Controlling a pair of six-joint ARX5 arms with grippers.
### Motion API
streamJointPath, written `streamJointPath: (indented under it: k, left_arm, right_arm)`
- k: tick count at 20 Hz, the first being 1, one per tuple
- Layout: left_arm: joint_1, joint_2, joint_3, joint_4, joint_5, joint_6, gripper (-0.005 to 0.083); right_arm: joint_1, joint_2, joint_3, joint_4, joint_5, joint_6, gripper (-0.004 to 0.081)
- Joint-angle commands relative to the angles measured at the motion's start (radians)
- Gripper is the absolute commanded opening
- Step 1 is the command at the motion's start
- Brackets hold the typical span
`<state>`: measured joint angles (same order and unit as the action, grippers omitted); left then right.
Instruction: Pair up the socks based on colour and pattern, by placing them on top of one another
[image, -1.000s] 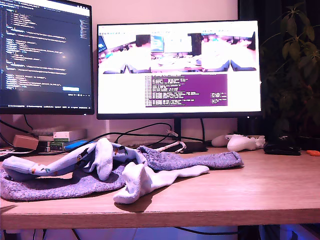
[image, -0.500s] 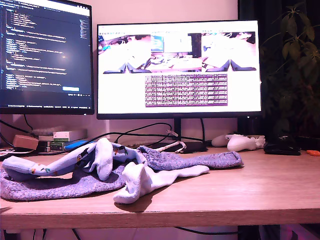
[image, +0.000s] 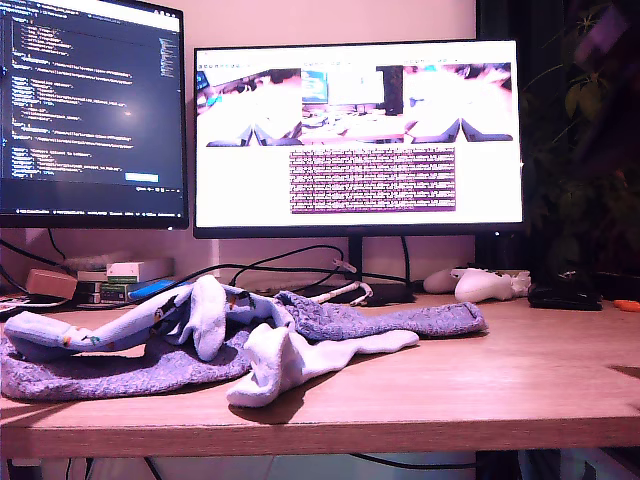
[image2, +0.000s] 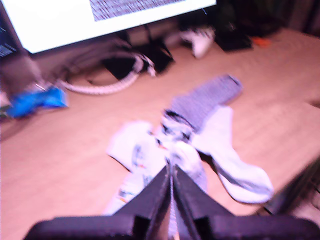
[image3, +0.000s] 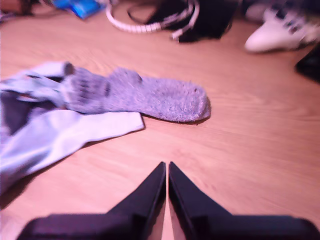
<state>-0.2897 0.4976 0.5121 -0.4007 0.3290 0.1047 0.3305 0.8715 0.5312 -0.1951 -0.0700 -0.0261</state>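
The socks lie in one tangled heap on the surface (image: 520, 385), toward the exterior view's left, none yet paired. My first gripper (image2: 171, 172) hangs above the heap with its fingers pressed together and nothing held; a blue printed sock (image2: 137, 155) sits right under the tips, a white sock (image2: 232, 160) runs off toward 4 o'clock, and a grey sock (image2: 205, 100) stretches away toward 1 o'clock. My second gripper (image3: 167, 172) is likewise pinched closed and empty, over bare wood; the grey sock (image3: 150, 97) lies ahead at about 11 o'clock, its long axis crossing from 9 to 3 o'clock, with the white sock (image3: 65, 135) at 10 o'clock just beside it. In the exterior view a second grey sock (image: 110, 372) lies flat along the front, the blue sock (image: 120, 325) draped over it. I judge the first gripper nearer the heap's middle, the second better placed for the free grey toe. Only part of one arm shows in the exterior view, blurred at the top right.
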Motion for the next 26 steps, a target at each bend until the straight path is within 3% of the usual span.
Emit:
streamJointPath:
  k: [1, 4, 6, 11, 16, 19, 22, 24, 26]
  left_arm:
    - [0.000, 0.041, -0.014, 0.038, 0.028, 0.001, -0.0019]
    - [-0.008, 0.116, -0.014, 0.071, 0.069, 0.001, -0.0019]
    - [-0.017, 0.154, -0.014, 0.088, 0.095, 0.002, -0.0019]
    - [-0.052, 0.199, -0.014, 0.124, 0.147, 0.069, -0.0019]
    - [-0.079, 0.230, -0.014, 0.134, 0.150, 0.087, -0.0019]
    - [-0.080, 0.236, -0.014, 0.136, 0.150, 0.087, -0.0019]
    - [-0.080, 0.237, -0.014, 0.137, 0.149, 0.087, -0.0019]
    - [-0.080, 0.237, -0.014, 0.137, 0.149, 0.087, -0.0019]
    - [-0.080, 0.238, -0.014, 0.136, 0.145, 0.087, -0.0019]
  right_arm:
    - [0.001, 0.097, 0.043, 0.032, -0.008, -0.001, -0.0013]
    - [-0.005, 0.288, 0.166, 0.032, -0.015, -0.001, -0.0013]
    - [-0.017, 0.407, 0.275, -0.002, -0.061, -0.001, -0.0013]
    - [-0.060, 0.672, 0.602, -0.196, -0.133, -0.001, -0.0013]
    - [-0.105, 0.889, 0.859, -0.368, -0.164, -0.001, 0.0000]
    - [-0.111, 0.974, 0.958, -0.413, -0.155, -0.001, 0.0240]
    - [-0.111, 1.058, 1.031, -0.443, -0.145, -0.003, 0.0283]
    - [-0.111, 1.107, 1.066, -0.469, -0.100, -0.005, 0.0340]
    - [-0.111, 1.143, 1.081, -0.477, -0.059, -0.033, 0.0343]
